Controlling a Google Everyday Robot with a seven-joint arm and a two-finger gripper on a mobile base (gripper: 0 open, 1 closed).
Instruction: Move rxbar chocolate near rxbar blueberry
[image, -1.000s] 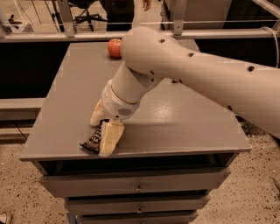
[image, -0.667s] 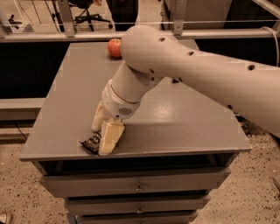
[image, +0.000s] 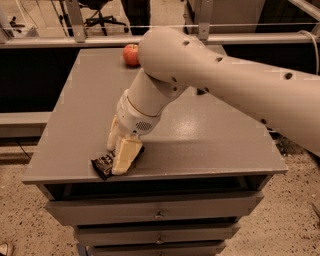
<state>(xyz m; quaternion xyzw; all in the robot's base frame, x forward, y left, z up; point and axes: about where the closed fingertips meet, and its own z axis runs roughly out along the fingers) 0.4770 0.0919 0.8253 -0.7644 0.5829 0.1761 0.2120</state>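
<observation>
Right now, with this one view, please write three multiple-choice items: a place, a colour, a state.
1. The gripper is: A at the table's front left edge; B at its far edge; C over the floor.
2. The apple is: A green; B red; C yellow.
3. The chocolate bar: A hangs in the air; B lies on the table; C sits in a drawer.
Answers: 1 A, it is low by that edge. 2 B, red skin shows. 3 B, its end rests on the top beneath the gripper.
</observation>
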